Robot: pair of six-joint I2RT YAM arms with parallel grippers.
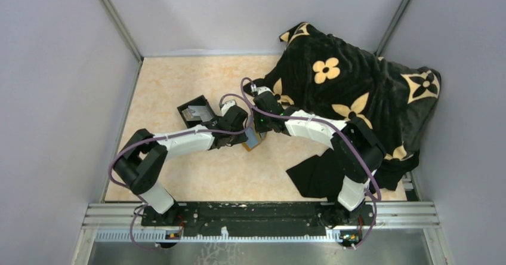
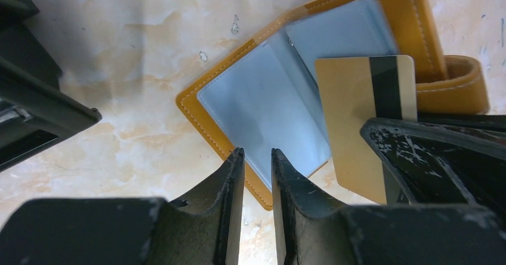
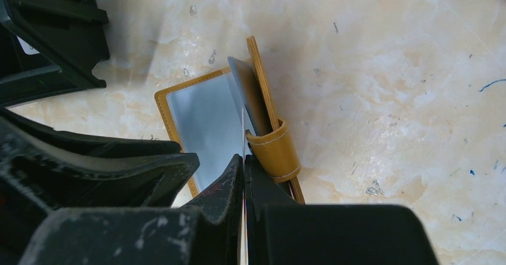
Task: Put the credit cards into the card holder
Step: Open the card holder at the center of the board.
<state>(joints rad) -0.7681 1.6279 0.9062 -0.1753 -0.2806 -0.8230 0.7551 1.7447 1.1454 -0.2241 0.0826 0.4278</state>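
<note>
Card holder (image 2: 250, 110) open, golden card (image 2: 349, 116) against sleeves

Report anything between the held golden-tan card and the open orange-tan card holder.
Nothing visible: the golden-tan striped plastic card in the right gripper hangs over the orange-tan leather card holder's grey-blue pockets; the left gripper stands beside.

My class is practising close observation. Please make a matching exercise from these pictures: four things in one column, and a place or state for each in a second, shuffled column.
Things
1. golden card
2. card holder
3. black box
4. flowered blanket

Places or states
A. heaped at the far right of the table
B. lying open on the table
C. pinched in the shut right gripper
D. on the table, left of the card holder

Pairs: 1-C, 2-B, 3-D, 4-A
</note>
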